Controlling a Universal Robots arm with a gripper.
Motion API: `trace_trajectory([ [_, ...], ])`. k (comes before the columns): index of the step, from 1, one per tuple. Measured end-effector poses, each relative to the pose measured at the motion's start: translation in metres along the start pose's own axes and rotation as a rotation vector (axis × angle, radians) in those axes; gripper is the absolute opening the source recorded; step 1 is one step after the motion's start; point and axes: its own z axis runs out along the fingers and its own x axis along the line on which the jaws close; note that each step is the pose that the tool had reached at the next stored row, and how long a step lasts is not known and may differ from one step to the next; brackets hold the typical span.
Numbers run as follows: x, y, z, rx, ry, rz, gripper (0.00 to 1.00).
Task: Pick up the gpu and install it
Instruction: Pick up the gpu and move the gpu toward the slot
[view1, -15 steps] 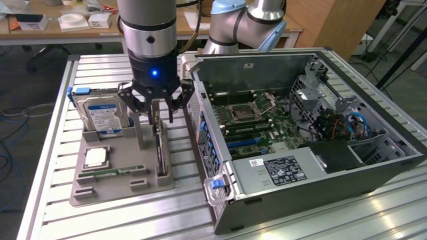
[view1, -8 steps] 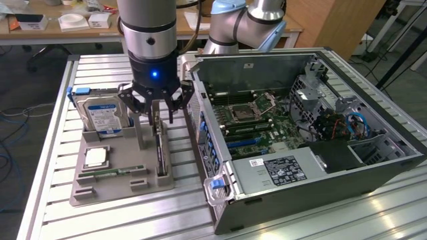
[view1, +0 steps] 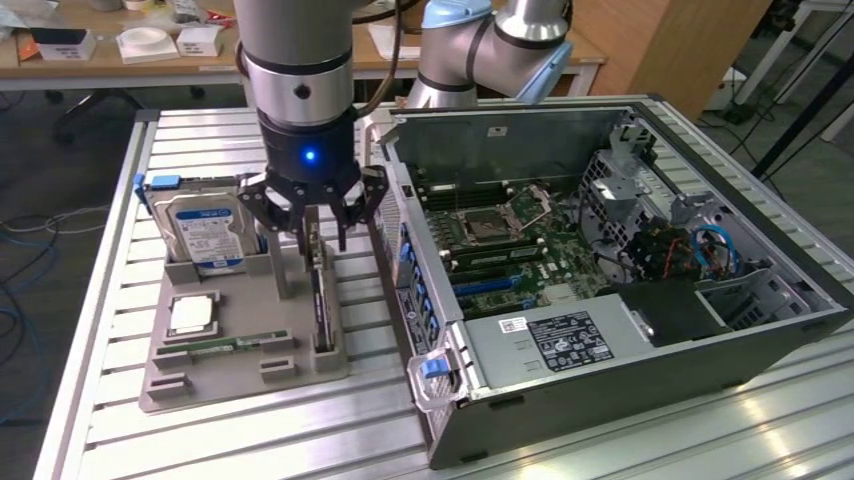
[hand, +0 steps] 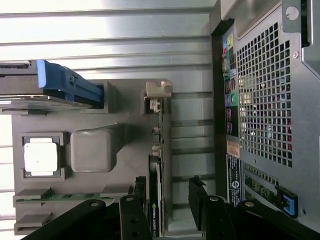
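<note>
The gripper (view1: 310, 235) hangs low over the grey tray (view1: 227, 378) with its fingers (hand: 134, 212) open, one on each side of the gpu (view1: 320, 300) and not yet clamped on it. The gpu stands on its long edge in a slot of the tray. In the wrist view the gripper (hand: 168, 181) has a clear gap on the side of the gpu (hand: 159, 150) facing the computer case (hand: 265, 100). On the other side the finger may already be brushing the cooler, though it is too close to tell. The grip would probably go best with the card centred between the fingers, so both land on flat faces and the card is not tipped in its slot. Room is tight. A tray post (view1: 276, 268) rises just beside the card on the exterior view's left, and the upright hard drive (view1: 207, 235) stands a little beyond it. On the exterior view's right, the wall of the computer case (view1: 400, 260) is just beside the tray. Straight up looks like the free direction. Farther off, the case lies open-side up on the worktop (view1: 267, 440), with the blue slots (view1: 487, 285) of its board exposed.
</note>
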Motion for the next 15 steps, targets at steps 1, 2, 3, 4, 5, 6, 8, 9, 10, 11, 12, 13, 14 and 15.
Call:
trace_trajectory([
  [1, 0.0, 0.0, 0.0008, 0.0, 0.0, 0.0, 0.47],
  [2, 0.0, -0.0001, 0.0017, 0.0, 0.0, 0.0, 0.47],
  [3, 0.0, -0.0001, 0.0027, 0.0, 0.0, 0.0, 0.47],
  [4, 0.0, -0.0001, 0.0037, 0.0, 0.0, 0.0, 0.47],
  [5, 0.0, -0.0002, 0.0046, 0.0, 0.0, 0.0, 0.47],
  [6, 0.0, -0.0003, 0.0055, 0.0001, 0.0, 0.0, 0.47],
  [8, 0.0, -0.0012, 0.0074, 0.0001, 0.0, 0.0, 0.47],
  [9, 0.0, -0.0015, 0.0086, 0.0, 0.0, 0.0, 0.47],
  [10, 0.0, -0.0018, 0.0099, 0.0, 0.0, 0.0, 0.47],
  [11, 0.0, -0.002, 0.0113, 0.0, 0.0, 0.0, 0.47],
  [12, 0.0, -0.0023, 0.0125, 0.0, 0.0, 0.0, 0.47],
  [13, 0.0, -0.0026, 0.0136, 0.0, 0.0, 0.0, 0.47],
  [14, 0.0, -0.003, 0.0147, 0.0, 0.0, 0.0, 0.47],
  [15, 0.0, -0.0035, 0.0158, 0.0, 0.0001, -0.001, 0.47],
])
